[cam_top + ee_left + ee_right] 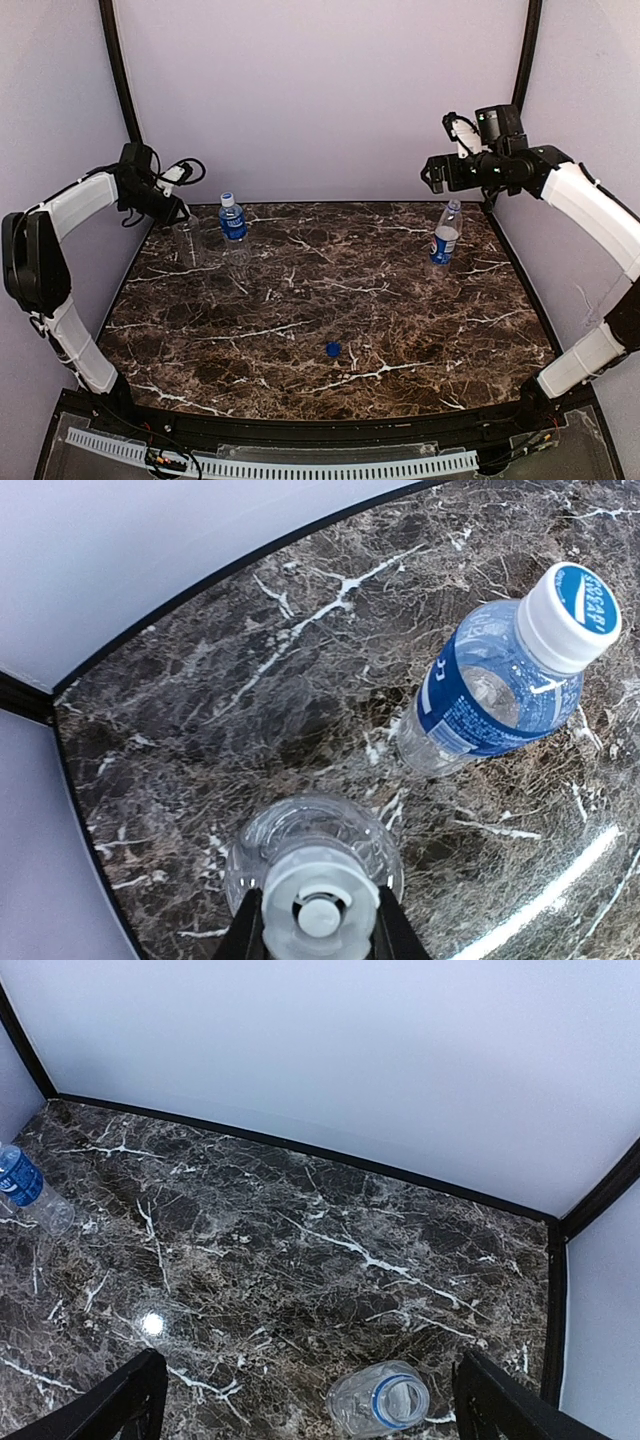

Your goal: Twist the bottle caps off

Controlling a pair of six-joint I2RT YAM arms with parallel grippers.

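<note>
The unlabelled bottle [186, 242] stands at the back left. My left gripper [176, 206] is above it, shut on its white cap [320, 912], with a finger on each side. The blue-label bottle [233, 226] stands just to its right with its blue-topped cap [572, 614] on. The Pepsi bottle [445, 236] stands at the back right; its mouth [401, 1400] is open, with only a blue ring on it. My right gripper [436, 176] hangs open and empty high above it. A loose blue cap [333, 349] lies on the table toward the front centre.
The dark marble table [330, 300] is bounded by lilac walls at the back and sides, with black frame posts in the back corners. The blue-label bottle also shows at the left edge of the right wrist view [22, 1186].
</note>
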